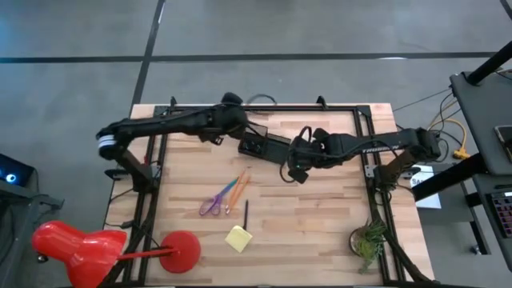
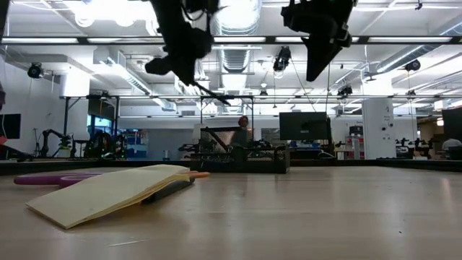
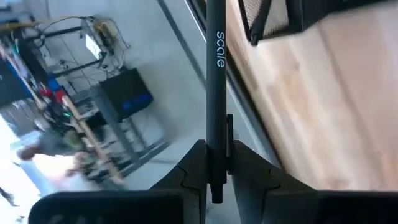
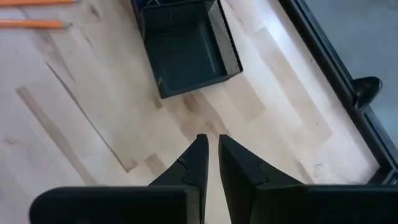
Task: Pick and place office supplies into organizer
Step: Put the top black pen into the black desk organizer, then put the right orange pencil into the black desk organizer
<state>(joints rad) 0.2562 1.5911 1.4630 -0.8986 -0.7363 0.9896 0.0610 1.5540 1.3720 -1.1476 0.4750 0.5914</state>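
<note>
The table (image 1: 320, 232) carries the black organizer (image 1: 264, 146) near its far edge; the compartment seen from the right wrist (image 4: 186, 53) holds nothing visible. The left gripper (image 3: 214, 171), above the organizer, is clamped on a black pen (image 3: 214, 81) whose long axis runs straight out from the fingers. The right gripper (image 4: 211, 155), just beside the organizer, is closed on nothing. Nearer than the organizer lie purple scissors (image 1: 213, 204), orange pencils (image 1: 238, 186), another dark pen (image 1: 246, 216) and the yellow sticky-note pad (image 1: 238, 238).

The left pincer (image 3: 214, 171) is clamped on a black pen (image 3: 215, 74) lettered "scale", which runs straight toward 12 o'clock. At 1 o'clock shows the organizer's (image 3: 273, 18) mesh corner, over the wooden worktop (image 3: 323, 106) at 3 o'clock.
</note>
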